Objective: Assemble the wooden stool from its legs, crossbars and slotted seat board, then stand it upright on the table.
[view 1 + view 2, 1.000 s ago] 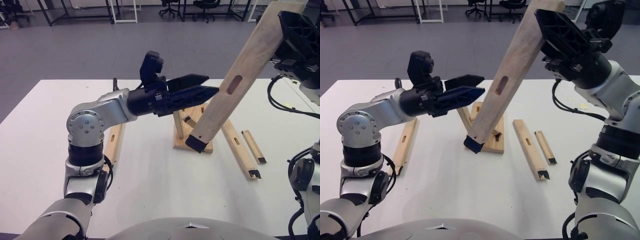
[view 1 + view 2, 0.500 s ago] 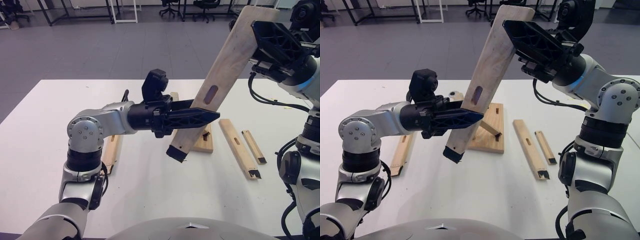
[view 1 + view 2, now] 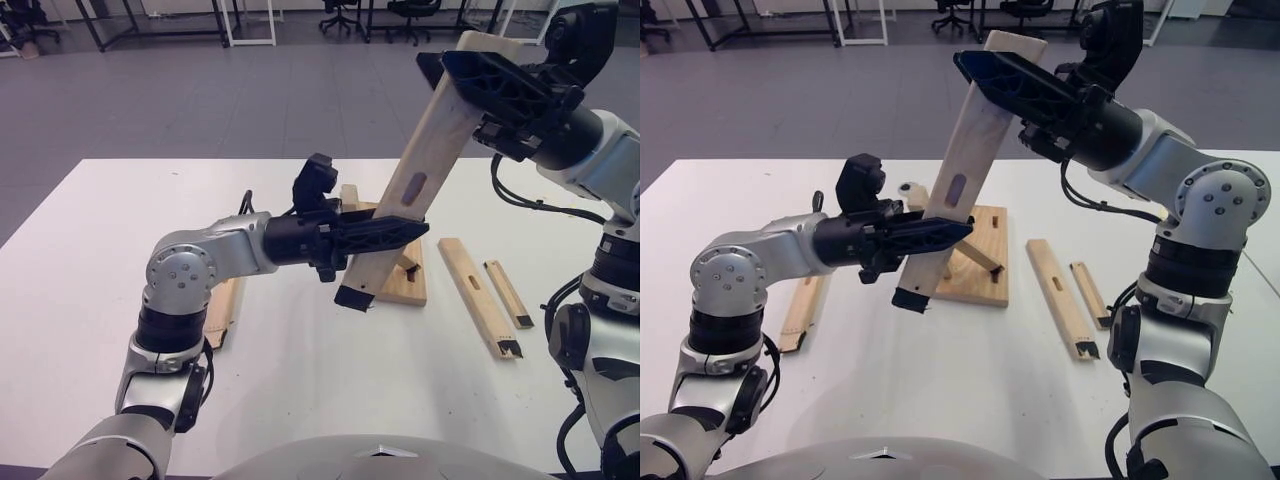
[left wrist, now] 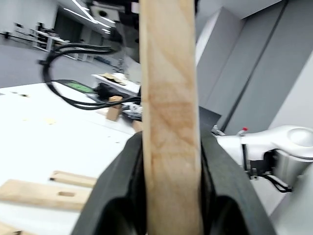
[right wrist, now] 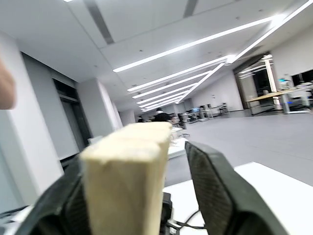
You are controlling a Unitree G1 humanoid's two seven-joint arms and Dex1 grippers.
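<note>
Over table [image 3: 300,380] centre: one leg [image 3: 420,190], tilted, black-capped end down, near seat board [image 3: 980,275]. Clamped low between left gripper [image 3: 405,228] jaws, high between right gripper [image 3: 985,70] jaws. Flat toward right edge: second leg [image 3: 475,295], one short crossbar [image 3: 507,292] just beside. Toward left edge: third leg [image 3: 805,305]. All well inside edges.

Grey floor [image 3: 200,100] spreads across the far ground. At 12 o'clock in the head view, 2 black office chairs [image 3: 341,14] stand near each other. A white-framed bench [image 3: 250,44] sits at 11 o'clock, with a black-framed one [image 3: 90,28] beside it towards 10 o'clock. Long ceiling light strips [image 5: 195,44] run overhead.
</note>
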